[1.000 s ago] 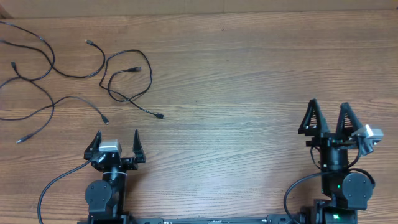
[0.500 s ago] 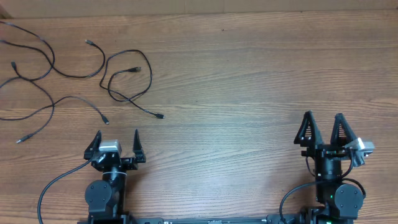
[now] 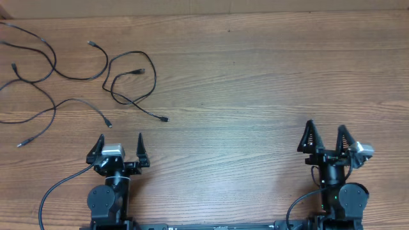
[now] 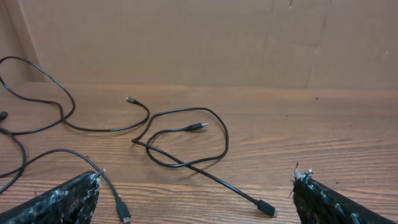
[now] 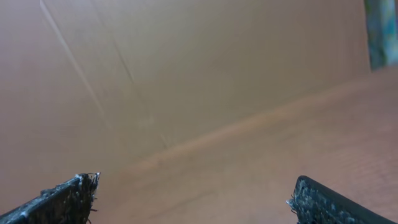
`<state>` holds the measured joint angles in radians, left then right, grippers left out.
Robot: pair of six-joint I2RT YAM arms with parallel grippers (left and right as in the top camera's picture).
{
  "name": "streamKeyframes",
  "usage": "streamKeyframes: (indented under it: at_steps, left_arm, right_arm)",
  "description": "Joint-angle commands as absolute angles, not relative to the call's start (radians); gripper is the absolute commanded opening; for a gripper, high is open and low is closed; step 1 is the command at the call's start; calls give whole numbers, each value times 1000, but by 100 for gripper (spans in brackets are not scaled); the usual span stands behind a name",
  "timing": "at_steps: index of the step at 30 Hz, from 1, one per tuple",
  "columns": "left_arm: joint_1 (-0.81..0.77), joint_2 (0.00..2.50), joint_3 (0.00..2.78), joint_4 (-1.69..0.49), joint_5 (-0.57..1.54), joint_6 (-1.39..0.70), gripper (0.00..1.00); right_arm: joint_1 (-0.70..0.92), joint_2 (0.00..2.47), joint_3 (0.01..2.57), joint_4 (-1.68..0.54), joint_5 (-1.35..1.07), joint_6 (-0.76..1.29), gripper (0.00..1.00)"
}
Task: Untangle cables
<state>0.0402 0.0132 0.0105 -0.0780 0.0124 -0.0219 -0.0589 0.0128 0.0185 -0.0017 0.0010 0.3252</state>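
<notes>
Thin black cables (image 3: 80, 78) lie flat at the far-left part of the table (image 3: 255, 76), spread out as loose curvy strands. The rightmost cable (image 3: 154, 78) coils into a loop that crosses over itself. One plug tip (image 3: 141, 70) rests inside the loop; the other plug (image 3: 165, 119) trails out toward the near edge. The other strands run off the left edge of the overhead view.

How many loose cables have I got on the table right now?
4 at least: looped cable nearest centre, arcing cable above-left, curved cable below-left, fourth cable by the left edge. Left ones cross and leave frame; more possible.
</notes>
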Motion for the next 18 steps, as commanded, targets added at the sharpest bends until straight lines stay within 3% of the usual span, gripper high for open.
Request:
streamKeyframes:
  at_steps: [1, 18]
  left_arm:
    - [46, 4, 4, -76, 20, -6, 99]
    - [46, 4, 4, -76, 20, -6, 99]
  right_arm:
    - [-63, 3, 7, -54, 10, 278, 100]
    - [-62, 2, 7, -84, -1, 235, 100]
